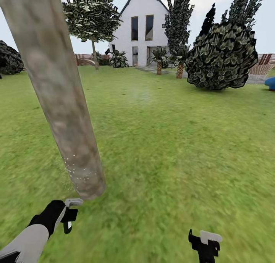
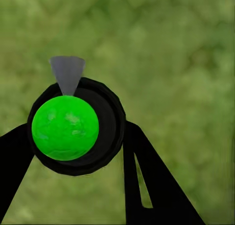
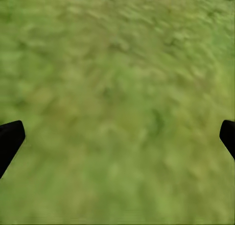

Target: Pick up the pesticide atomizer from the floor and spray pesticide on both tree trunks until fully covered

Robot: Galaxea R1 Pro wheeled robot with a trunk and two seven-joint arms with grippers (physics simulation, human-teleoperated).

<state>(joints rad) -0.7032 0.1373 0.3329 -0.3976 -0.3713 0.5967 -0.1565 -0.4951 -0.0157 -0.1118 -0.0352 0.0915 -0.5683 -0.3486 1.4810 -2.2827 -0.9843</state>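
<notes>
Mottled grey-brown bark trunk (image 1: pixel 65 102) stands just ahead of left gripper (image 1: pixel 68 213), clamped on dark cylindrical atomizer (image 2: pixel 76 127), green top and grey nozzle aimed to spray trunk base; right gripper (image 1: pixel 205 243) spread, idle over grass (image 3: pixel 117 97).

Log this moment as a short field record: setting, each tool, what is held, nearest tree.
setting: grass lawn, white house beyond
left tool: shut on pesticide atomizer, seen end-on as a dark round body with a bright green cap
right tool: open, holding nothing, over grass
nearest tree trunk: just ahead of the left tool, pale specks near its base
bush: far right
</notes>
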